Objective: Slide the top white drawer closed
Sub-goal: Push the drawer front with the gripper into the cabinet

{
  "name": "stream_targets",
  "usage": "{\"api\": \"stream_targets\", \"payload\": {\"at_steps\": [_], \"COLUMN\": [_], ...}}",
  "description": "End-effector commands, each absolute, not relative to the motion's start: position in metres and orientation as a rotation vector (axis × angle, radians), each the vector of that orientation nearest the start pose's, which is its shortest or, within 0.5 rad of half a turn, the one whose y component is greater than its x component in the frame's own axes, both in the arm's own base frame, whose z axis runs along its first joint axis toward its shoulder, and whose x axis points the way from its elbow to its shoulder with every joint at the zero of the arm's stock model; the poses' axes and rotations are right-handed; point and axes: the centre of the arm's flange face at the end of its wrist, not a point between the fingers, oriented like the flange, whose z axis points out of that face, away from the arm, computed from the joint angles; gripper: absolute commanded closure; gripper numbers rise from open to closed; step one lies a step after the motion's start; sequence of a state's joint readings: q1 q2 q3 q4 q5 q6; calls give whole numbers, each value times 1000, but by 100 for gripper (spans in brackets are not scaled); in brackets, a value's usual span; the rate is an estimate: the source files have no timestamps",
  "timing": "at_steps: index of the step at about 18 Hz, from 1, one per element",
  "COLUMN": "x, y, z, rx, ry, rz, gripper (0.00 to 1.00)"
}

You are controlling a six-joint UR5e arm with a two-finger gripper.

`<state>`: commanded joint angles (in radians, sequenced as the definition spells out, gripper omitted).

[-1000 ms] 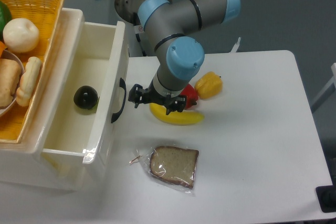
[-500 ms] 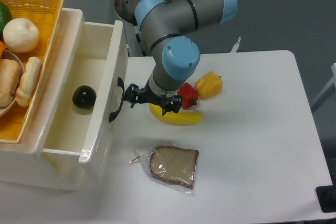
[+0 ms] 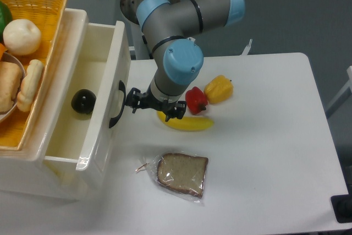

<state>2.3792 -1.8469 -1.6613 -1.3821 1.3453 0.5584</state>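
Moved: my hand (image 3: 151, 107) has pushed left with the drawer (image 3: 104, 92) since the earlier frames; the drawer front sits further in, and the black ball (image 3: 83, 101) has shifted left with it.
Hand: just right of the drawer's black handle (image 3: 116, 104), pressed up close to the front panel; my fingers are open, they are dark and seen from above.
Drawer: still partly open, sticking out to the right from the white cabinet (image 3: 52, 163), at the left end of the worktop (image 3: 264, 152).
Ball: inside the drawer, near its front panel.
Basket (image 3: 38, 4): on the cabinet, left of the drawer, holding bread rolls and a pale round thing.
Banana (image 3: 187, 123): right of the drawer, partly under my hand.
Red pepper (image 3: 196, 99): right of the drawer, touching the banana from behind.
Yellow pepper (image 3: 219, 89): just right of the red one.
Bread (image 3: 181, 174): bagged slice, below the banana, right of the drawer's near corner.
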Motion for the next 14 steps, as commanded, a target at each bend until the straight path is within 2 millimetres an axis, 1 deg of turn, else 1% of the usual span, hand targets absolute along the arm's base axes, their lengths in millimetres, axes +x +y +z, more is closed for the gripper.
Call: {"api": "stream_targets", "payload": {"at_steps": [8,12,14], "x": [-272,-268,-261], "y": [520,522,526], "z": [317,317,317], "rx": [-3091,-3094,-3099], "ry": [-324,-308,-291], "rz": [-434,-434,-433], "gripper": [0,0,0]}}
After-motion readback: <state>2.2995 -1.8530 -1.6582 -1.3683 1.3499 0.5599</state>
